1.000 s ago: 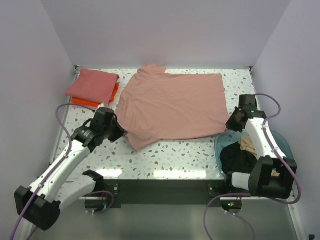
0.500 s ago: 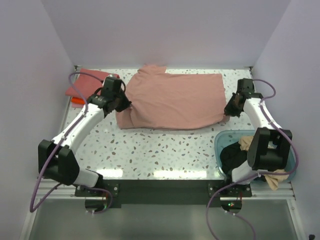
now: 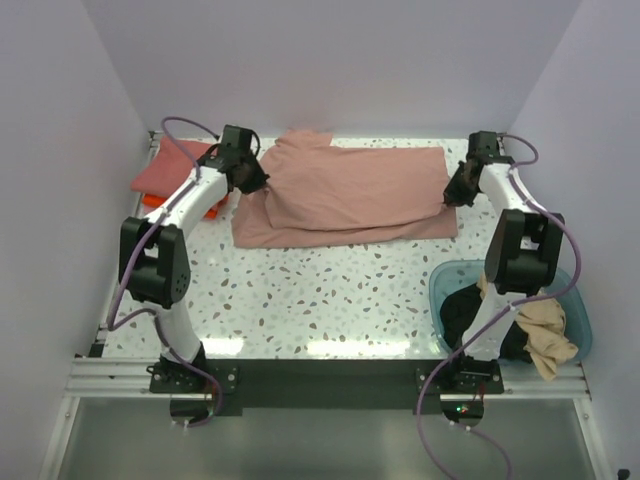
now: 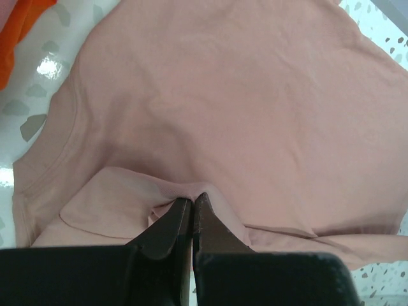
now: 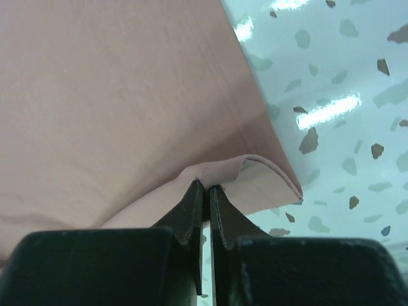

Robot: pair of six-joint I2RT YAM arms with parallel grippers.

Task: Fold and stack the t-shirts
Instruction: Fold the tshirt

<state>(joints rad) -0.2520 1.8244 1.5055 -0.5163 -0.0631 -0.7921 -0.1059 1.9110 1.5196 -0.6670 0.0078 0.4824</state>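
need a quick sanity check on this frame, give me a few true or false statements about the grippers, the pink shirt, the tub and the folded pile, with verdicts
1. The left gripper and the right gripper are each shut on the pink shirt. True.
2. The blue tub is empty. False: it holds a black shirt and a tan shirt.
3. The folded coral red shirt lies on the orange shirt. True.
4. The pink shirt hangs clear of the table. False: it lies on the table, partly doubled over.
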